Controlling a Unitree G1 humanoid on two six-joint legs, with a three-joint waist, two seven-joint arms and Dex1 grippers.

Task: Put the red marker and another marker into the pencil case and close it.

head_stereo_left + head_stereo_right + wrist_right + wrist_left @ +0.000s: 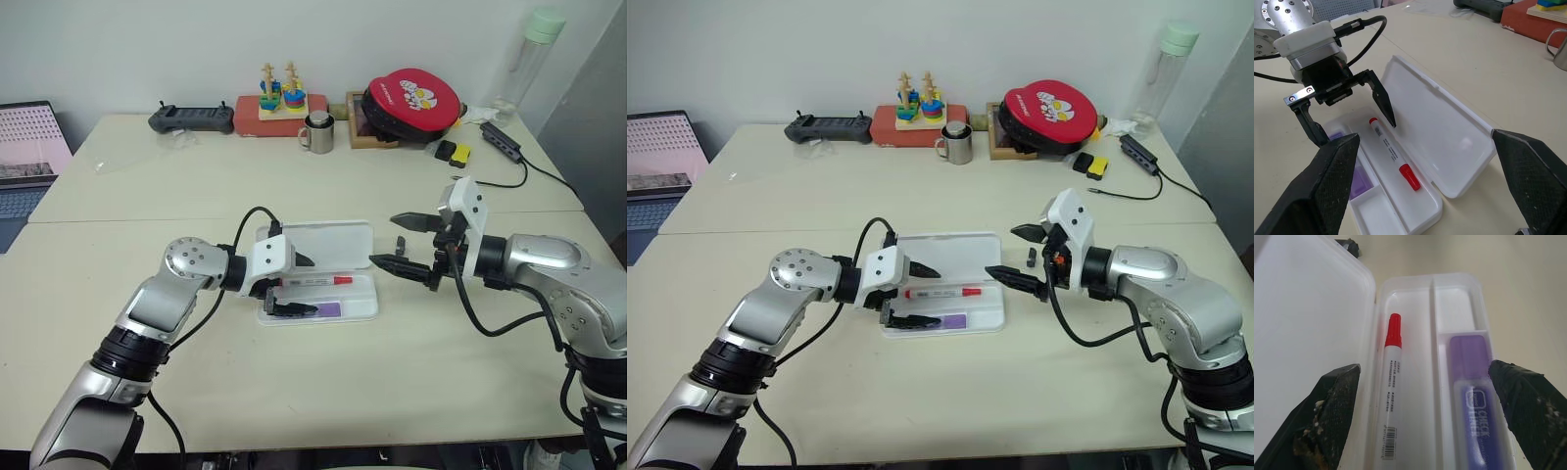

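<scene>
Pale bench | pencil case lies open, lid back; red marker and purple marker lie inside | left gripper spread wide over it | right gripper spread wide, empty, beside it

Red marker, purple marker inside open pencil case.

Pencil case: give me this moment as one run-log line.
case: lid open, flat on table | red marker: in case | purple marker: in case | left claw: open, over case | right claw: open, empty
</scene>
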